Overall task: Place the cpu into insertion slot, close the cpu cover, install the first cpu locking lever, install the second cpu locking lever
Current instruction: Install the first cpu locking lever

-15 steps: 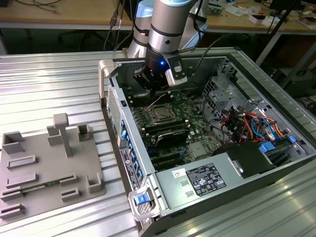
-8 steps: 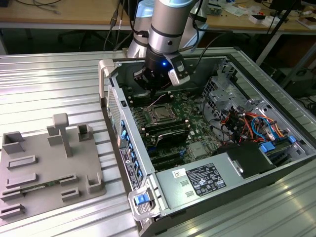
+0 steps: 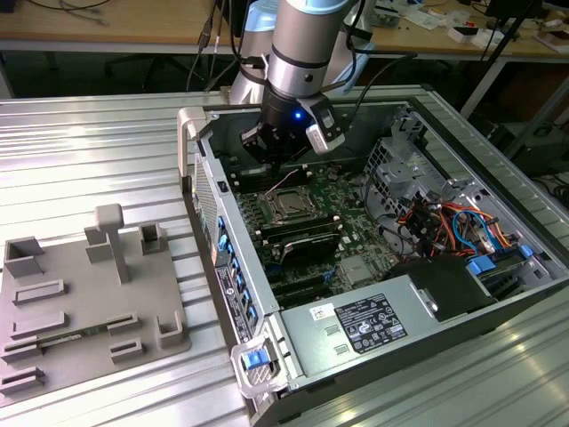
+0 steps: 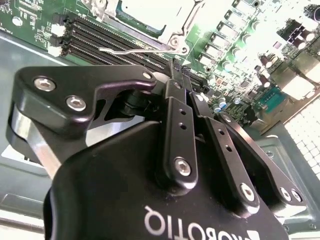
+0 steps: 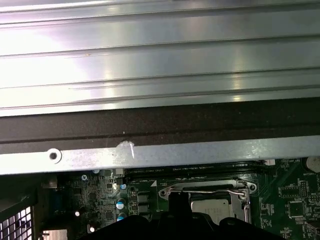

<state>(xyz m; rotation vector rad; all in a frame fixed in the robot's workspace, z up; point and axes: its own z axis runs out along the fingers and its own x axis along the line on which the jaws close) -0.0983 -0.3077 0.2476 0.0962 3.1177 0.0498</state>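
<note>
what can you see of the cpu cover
The cpu cover is a thin silvery metal frame, square with a large cut-out centre. It looks lowered flat, and the cpu's dull grey top shows through the opening. It sits on the green motherboard inside the open case. A thin wire lever runs along one edge, its free end sticking out past the corner, seemingly unlatched. The tool hangs just above, shut, apparently not touching it.
</note>
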